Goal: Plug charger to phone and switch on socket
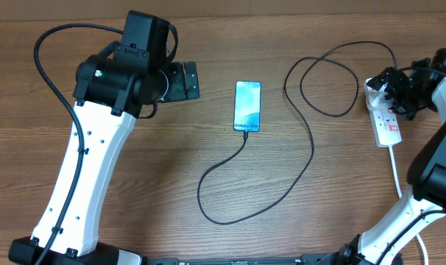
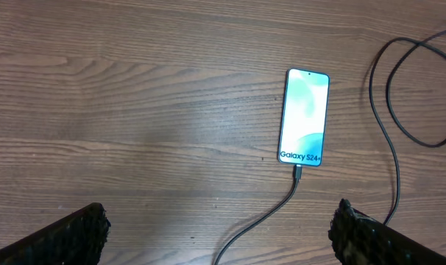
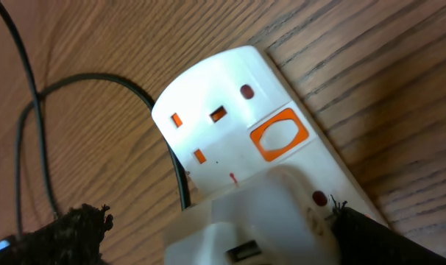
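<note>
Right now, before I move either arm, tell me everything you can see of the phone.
The phone is a slim rectangle lying flat on the wooden table, screen up and lit light blue-teal. "Galaxy S24+" is printed near its lower short edge, and there is a tiny camera dot near the top edge. The black charger cable meets the middle of that lower edge, its tip apparently seated in the port. Nothing else touches it.

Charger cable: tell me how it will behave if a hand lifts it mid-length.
Probably floppy: the charger cable lies in loose loops, so it should sag either side of a grip. It looks thin, so it may slip out. Its tip meets the phone, so a pull may drag the phone along.
</note>
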Robot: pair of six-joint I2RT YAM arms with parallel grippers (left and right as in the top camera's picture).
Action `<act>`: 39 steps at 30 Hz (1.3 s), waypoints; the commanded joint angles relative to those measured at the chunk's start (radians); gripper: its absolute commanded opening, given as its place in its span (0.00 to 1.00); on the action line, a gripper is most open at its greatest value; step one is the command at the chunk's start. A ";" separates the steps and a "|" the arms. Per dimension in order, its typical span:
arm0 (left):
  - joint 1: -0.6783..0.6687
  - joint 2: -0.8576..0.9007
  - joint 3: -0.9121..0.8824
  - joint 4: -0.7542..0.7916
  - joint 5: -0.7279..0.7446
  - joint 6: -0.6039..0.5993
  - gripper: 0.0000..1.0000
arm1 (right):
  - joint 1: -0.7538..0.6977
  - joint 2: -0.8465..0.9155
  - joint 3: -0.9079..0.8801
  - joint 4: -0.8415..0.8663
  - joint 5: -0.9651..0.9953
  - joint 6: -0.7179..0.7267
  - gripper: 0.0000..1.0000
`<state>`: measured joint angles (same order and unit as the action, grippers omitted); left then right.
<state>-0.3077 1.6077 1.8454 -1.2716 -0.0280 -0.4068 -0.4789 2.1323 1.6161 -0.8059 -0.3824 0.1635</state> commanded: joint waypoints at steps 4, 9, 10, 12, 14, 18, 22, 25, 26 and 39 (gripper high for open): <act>-0.007 -0.003 0.003 0.000 -0.013 0.030 1.00 | -0.034 0.037 0.023 -0.003 -0.076 -0.006 1.00; -0.007 -0.003 0.003 0.000 -0.013 0.030 1.00 | -0.031 0.037 0.023 -0.015 -0.076 -0.013 1.00; -0.007 -0.003 0.003 0.000 -0.013 0.030 1.00 | -0.029 0.037 0.023 -0.019 -0.076 -0.013 1.00; -0.007 -0.003 0.003 0.000 -0.013 0.030 1.00 | -0.024 0.037 0.023 -0.028 -0.076 -0.013 1.00; -0.007 -0.003 0.003 0.000 -0.013 0.030 1.00 | -0.019 0.037 0.022 -0.045 -0.074 -0.017 1.00; -0.007 -0.003 0.003 0.000 -0.013 0.030 1.00 | -0.010 0.037 0.021 -0.075 -0.075 -0.016 1.00; -0.007 -0.003 0.003 0.000 -0.013 0.030 1.00 | 0.002 0.037 0.003 -0.076 -0.075 -0.016 1.00; -0.007 -0.003 0.003 0.000 -0.013 0.030 1.00 | 0.015 0.037 -0.031 -0.058 -0.076 -0.016 1.00; -0.007 -0.003 0.003 0.000 -0.013 0.030 1.00 | 0.020 0.037 -0.048 -0.036 -0.076 -0.016 1.00; -0.007 -0.003 0.003 0.000 -0.013 0.030 1.00 | 0.059 0.037 -0.079 -0.020 -0.090 -0.015 1.00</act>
<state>-0.3080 1.6077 1.8454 -1.2713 -0.0280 -0.4068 -0.4774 2.1288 1.5909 -0.7914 -0.3832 0.1295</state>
